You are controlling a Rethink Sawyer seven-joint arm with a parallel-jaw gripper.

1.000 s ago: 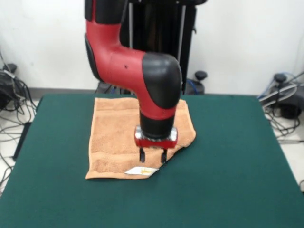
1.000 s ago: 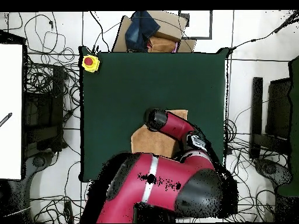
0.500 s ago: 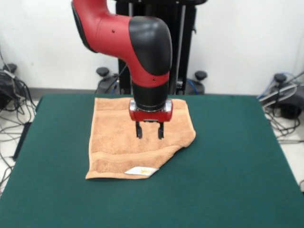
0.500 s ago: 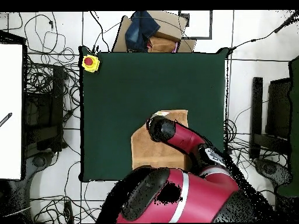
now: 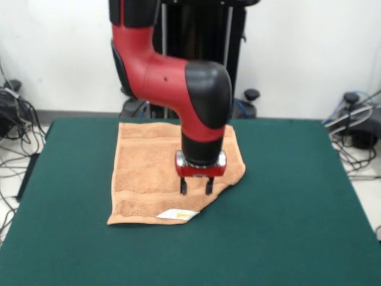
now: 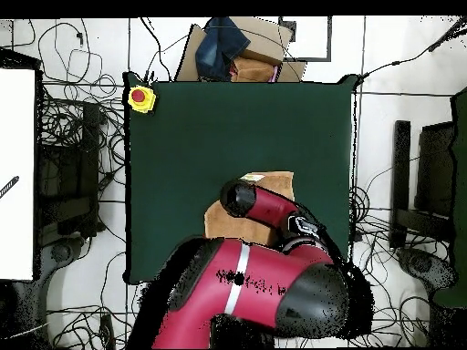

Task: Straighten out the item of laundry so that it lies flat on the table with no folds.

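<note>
The peach-orange towel (image 5: pixel 149 170) lies on the dark green table (image 5: pixel 286 226), left of the middle. Its front right corner is folded under or over, giving a slanted edge, and a small white label (image 5: pixel 177 214) shows at the front edge. My gripper (image 5: pixel 196 188) hangs open and empty just above the towel's front right part, near the slanted edge. In the overhead view the arm covers most of the towel (image 6: pixel 274 180), and the gripper's tips are hidden under the black wrist (image 6: pixel 239 198).
A yellow box with a red button (image 6: pixel 140 97) sits at one table corner in the overhead view. Cardboard and dark cloth (image 6: pixel 233 46) lie beyond the table's far edge. Cables lie on the floor on both sides.
The gripper moved from the towel's front right edge back toward the towel's middle, then came forward and right again and lower. The towel has not visibly moved.
</note>
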